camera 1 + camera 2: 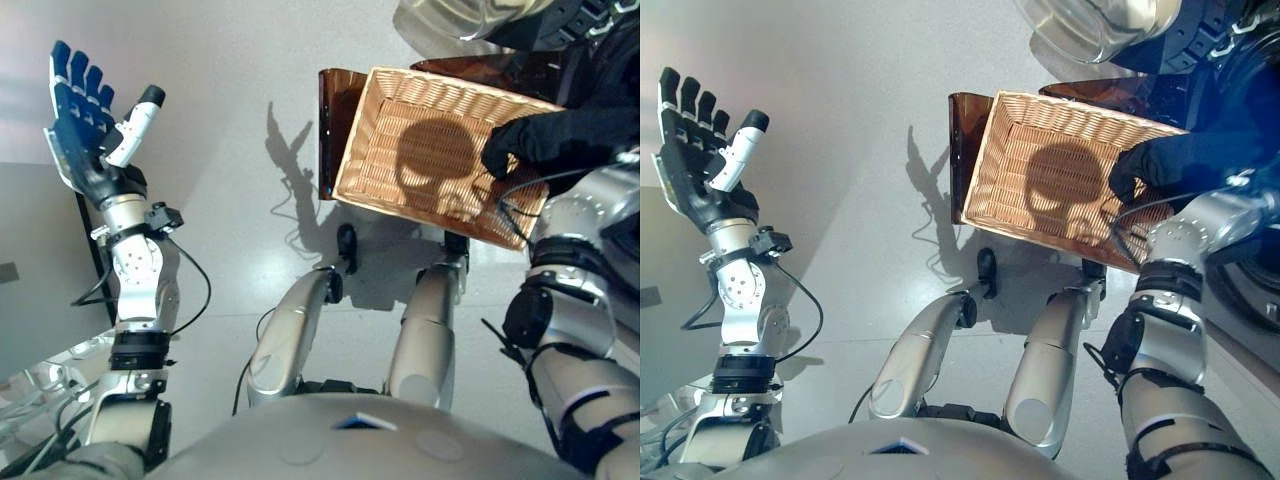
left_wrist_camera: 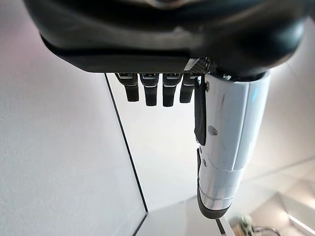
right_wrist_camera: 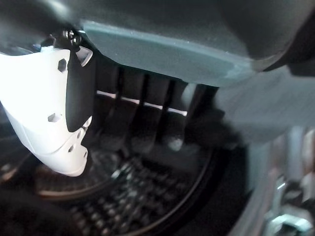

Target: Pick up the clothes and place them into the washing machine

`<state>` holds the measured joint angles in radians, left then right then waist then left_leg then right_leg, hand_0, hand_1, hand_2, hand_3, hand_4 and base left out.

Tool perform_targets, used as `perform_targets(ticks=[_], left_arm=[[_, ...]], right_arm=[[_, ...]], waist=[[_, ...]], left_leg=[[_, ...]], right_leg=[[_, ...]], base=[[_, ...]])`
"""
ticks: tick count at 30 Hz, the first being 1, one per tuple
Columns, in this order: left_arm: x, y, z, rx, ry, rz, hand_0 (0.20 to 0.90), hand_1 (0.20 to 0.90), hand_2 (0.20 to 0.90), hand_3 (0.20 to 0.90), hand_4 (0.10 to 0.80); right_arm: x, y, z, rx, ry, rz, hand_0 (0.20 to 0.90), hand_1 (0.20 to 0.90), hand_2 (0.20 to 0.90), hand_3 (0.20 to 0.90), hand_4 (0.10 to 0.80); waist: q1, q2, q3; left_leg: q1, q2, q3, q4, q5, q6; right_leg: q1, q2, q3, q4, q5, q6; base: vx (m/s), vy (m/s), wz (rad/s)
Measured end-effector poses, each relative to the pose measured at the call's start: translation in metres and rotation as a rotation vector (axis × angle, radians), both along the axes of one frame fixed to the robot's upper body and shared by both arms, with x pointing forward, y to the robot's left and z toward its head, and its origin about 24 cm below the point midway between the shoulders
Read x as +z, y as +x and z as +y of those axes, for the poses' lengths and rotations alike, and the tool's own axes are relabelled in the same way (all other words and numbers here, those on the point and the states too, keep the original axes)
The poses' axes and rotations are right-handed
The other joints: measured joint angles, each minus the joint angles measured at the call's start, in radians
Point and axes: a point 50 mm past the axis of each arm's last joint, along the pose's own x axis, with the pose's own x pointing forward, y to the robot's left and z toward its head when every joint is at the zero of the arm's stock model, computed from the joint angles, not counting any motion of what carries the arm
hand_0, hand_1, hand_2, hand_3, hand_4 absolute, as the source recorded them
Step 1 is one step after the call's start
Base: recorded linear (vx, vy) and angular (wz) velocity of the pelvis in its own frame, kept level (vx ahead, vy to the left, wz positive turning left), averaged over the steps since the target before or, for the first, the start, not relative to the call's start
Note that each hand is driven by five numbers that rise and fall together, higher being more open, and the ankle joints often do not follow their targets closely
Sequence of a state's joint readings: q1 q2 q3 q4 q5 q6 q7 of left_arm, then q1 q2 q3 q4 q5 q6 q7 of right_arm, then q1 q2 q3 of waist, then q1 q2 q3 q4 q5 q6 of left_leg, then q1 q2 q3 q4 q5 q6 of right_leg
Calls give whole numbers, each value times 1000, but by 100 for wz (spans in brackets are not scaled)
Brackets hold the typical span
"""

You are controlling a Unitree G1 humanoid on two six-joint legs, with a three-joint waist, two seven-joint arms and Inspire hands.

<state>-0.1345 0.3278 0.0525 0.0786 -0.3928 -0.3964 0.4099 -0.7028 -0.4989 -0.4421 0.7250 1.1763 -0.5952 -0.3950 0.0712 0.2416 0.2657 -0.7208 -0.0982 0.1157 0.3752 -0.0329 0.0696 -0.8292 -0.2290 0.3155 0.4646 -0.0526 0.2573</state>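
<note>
- Left hand (image 1: 80, 120) is raised at the robot's left, well apart from everything else. It is released, with the fingers straight and together, the white-covered thumb standing off to the side, and nothing in it.
- Its wrist view shows the same: short straight fingers (image 2: 147, 91) in a row beside the long thumb, with pale upright surfaces past them.
- Right hand (image 1: 560, 135) is at the far right, beyond the dark clothing over the right rim of the basket (image 1: 360, 140).
- This hand is clenched, but from above I cannot tell whether it grasps anything.
- In its own wrist view, the hand (image 3: 147, 49) fills the top edge with the white thumb cover (image 3: 44, 108) at one side. Just past it is the washer's dark perforated drum (image 3: 147, 206).
- Clothes: a dark piece is over the right rim of the basket.
- The basket is woven wicker, rectangular, and tilted in the eye views. Its bare bottom carries only a round shadow.
- It sits on a brown stand (image 1: 335, 110), which shows at its left and far edges.
- A shiny washer door (image 1: 450, 25) curves in at the top, just beyond the basket.
</note>
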Motion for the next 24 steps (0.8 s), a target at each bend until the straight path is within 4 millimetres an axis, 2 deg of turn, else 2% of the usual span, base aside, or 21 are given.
perform_targets(ticks=[2, 3, 4, 5, 8, 12, 13, 14, 15, 17, 18, 19, 20, 21, 23, 24], left_arm=[[6, 4, -2, -17, -2, -24, 900, 900, 900, 900, 800], [8, 5, -3, -21, -1, -30, 900, 900, 900, 900, 800], [10, 6, -3, -26, 1, -37, 900, 900, 900, 900, 800], [11, 7, -4, -27, 0, -41, 900, 900, 900, 900, 800], [11, 7, -5, -26, -11, -50, 900, 900, 900, 900, 800], [4, 6, -10, -31, -55, -36, 900, 900, 900, 900, 800], [3, 5, -11, -34, -59, -34, 900, 900, 900, 900, 800], [2, 5, -10, -37, -60, -31, 900, 900, 900, 900, 800], [1, 5, -10, -44, -59, -29, 900, 900, 900, 900, 800], [2, 5, -9, -48, -64, -32, 900, 900, 900, 900, 800], [1, 4, -8, -47, -67, -28, 900, 900, 900, 900, 800], [0, 3, -5, -43, -61, -23, 900, 900, 900, 900, 800], [-1, 2, -4, -41, -53, -18, 900, 900, 900, 900, 800], [-4, -1, -1, -38, -41, -2, 900, 900, 900, 900, 800], [-5, 0, -1, -41, -41, 5, 900, 900, 900, 900, 800], [-8, -1, 0, -43, -39, 21, 900, 900, 900, 900, 800]], right_arm=[[9, 0, 1, 3, -18, -35, 200, 200, 200, 200, 300], [10, 0, 1, 1, -19, -35, 230, 230, 230, 230, 322], [5, -1, 1, -5, -7, -12, 496, 496, 496, 496, 512], [3, -1, 2, -2, -23, 15, 900, 900, 900, 900, 800], [-10, -3, 4, 18, -95, 108, 900, 900, 900, 900, 800], [-59, -10, 17, 139, -106, 224, 900, 900, 900, 900, 800], [-77, -11, 24, 186, -85, 261, 900, 900, 900, 900, 800], [-86, -11, 28, 211, -77, 289, 900, 900, 900, 900, 800], [-104, -14, 35, 274, -65, 345, 900, 900, 900, 900, 800], [-129, -21, 47, 378, -89, 445, 900, 900, 900, 900, 800], [-135, -22, 49, 394, -91, 475, 900, 900, 900, 900, 800], [-147, -24, 55, 476, -161, 605, 900, 900, 900, 900, 800], [-150, -25, 57, 508, -195, 638, 900, 900, 900, 900, 800], [-151, -26, 62, 562, -304, 721, 900, 900, 900, 900, 800], [-152, -30, 64, 614, -434, 801, 900, 900, 900, 900, 800], [-155, -33, 67, 639, -503, 850, 900, 900, 900, 900, 800]], waist=[[-2, 0, 0], [-2, 0, 0], [-1, 0, 0], [-2, 0, 0], [-6, 0, -1], [-28, -17, 0], [-28, -33, -1], [-38, -45, -1], [-37, -72, -2], [-40, -114, -2], [-47, -132, -4], [-52, -167, -8], [-54, -182, -9], [-54, -208, -7], [-61, -225, -1], [-61, -249, 1]], left_leg=[[14, 2, -2, -13, -1, -2], [20, 2, -2, -15, -1, -2], [38, 0, -1, -29, -1, -2], [42, 1, -2, -32, -1, -2], [40, 4, -9, -36, 1, -6], [34, 30, -42, -38, 8, -26], [32, 35, -64, -41, 11, -38], [32, 43, -71, -47, 15, -44], [31, 53, -84, -55, 21, -54], [33, 66, -114, -79, 37, -74], [33, 70, -125, -84, 43, -77], [33, 79, -132, -88, 47, -83], [34, 82, -133, -91, 48, -85], [36, 86, -148, -98, 52, -90], [41, 89, -157, -100, 56, -92], [55, 92, -165, -102, 56, -92]], right_leg=[[6, 1, -1, 1, -1, -2], [11, 2, -1, -1, -2, -4], [23, 1, 1, -7, -2, -4], [25, 1, 1, -8, -2, -4], [26, 4, -4, -11, -4, -7], [38, 26, -42, -13, -13, -29], [41, 35, -60, -15, -15, -43], [41, 40, -66, -14, -14, -46], [42, 51, -84, -16, -13, -57], [51, 63, -122, -23, -11, -71], [53, 67, -131, -23, -7, -76], [55, 74, -142, -26, -7, -82], [56, 77, -145, -26, -7, -84], [62, 79, -155, -31, -6, -87], [80, 80, -171, -40, -5, -89], [100, 81, -179, -51, -4, -91]], base=[[42, -32, -3], [11, -32, -9], [11, -48, -9], [-39, -83, -9], [-56, -117, 0], [-29, -153, 12], [-25, -107, 10], [-29, -138, 12], [-17, -105, 11], [-15, -97, 25], [-13, -103, 23], [-5, -86, 7], [1, -107, 8], [5, -67, 12], [18, -51, 15], [17, -69, 9]])
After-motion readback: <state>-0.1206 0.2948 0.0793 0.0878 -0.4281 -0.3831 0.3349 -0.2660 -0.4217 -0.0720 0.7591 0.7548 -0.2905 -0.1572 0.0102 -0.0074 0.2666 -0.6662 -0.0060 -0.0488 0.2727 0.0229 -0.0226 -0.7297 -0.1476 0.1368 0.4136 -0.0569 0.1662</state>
